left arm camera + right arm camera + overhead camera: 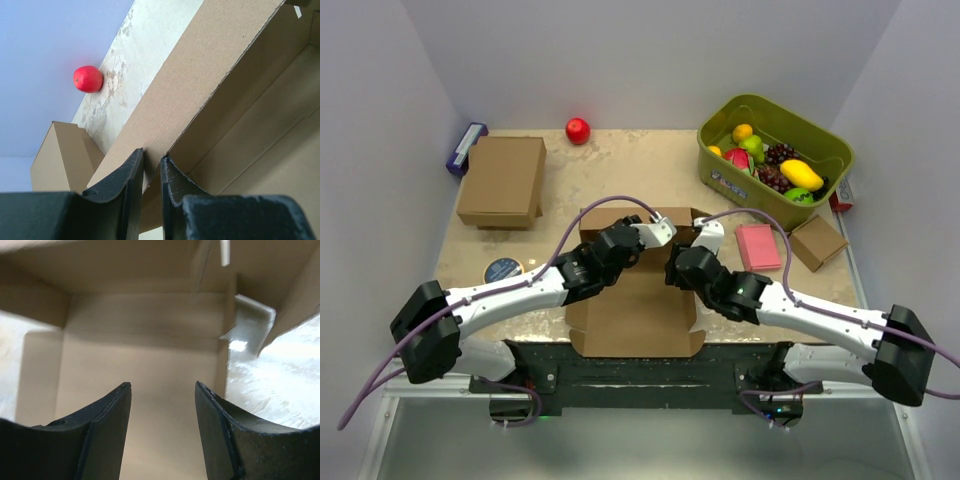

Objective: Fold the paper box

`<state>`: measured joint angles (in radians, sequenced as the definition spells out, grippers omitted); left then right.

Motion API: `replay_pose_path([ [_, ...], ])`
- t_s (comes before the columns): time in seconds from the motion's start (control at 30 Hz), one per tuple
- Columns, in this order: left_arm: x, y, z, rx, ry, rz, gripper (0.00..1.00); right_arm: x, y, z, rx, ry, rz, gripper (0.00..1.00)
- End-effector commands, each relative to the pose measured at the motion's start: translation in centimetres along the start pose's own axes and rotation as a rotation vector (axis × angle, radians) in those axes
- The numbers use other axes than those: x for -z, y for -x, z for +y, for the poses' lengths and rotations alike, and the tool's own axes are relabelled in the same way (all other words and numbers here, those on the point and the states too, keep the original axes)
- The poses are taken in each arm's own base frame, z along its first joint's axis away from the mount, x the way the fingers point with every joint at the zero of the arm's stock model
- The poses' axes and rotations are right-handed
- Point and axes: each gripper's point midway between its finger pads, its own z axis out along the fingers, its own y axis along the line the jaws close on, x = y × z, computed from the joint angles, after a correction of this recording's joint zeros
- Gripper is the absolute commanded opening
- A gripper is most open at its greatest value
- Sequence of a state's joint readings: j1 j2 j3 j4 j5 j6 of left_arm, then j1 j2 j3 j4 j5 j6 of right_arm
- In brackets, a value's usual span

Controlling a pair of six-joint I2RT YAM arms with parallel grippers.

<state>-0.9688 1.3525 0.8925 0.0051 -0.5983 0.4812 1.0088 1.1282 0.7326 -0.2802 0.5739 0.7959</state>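
Left claw [152, 159] pressed nearly together, pinching a raised wall of the paper box [632, 315]. Right claw [162, 387] spread, nothing between the fingers, over the box floor. Box sits centre, at the near table edge. Closed brown box [502, 180] far left, fruit bin [798, 122] far right.

The paper box [630, 320] is plain brown cardboard, unprinted. The counter [620, 165] is beige with mottled pale patches. Far edge: a red ball [578, 130]. Far-right corner: an olive-green bin [735, 183]. Right of centre: a pink block [758, 246]. Far-left corner: a plain brown closed box [503, 180].
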Motion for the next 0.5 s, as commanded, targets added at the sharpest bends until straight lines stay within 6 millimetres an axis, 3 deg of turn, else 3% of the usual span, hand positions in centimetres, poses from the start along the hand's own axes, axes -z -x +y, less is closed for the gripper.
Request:
replay_pose_path([
  [0.0,0.3,-2.0,-1.2,0.029,-0.052,0.06,0.0,-2.2,3.2,-1.9,-0.085,-0.077,-0.113,0.57],
  [0.33,0.4,-1.9,-1.1,0.035,-0.051,0.056,0.0,-5.4,4.0,-5.8,-0.044,-0.223,-0.143,0.55],
  [0.47,0.4,-1.9,-1.1,0.035,-0.051,0.056,0.0,-6.4,3.9,-6.9,-0.052,-0.282,-0.152,0.48],
])
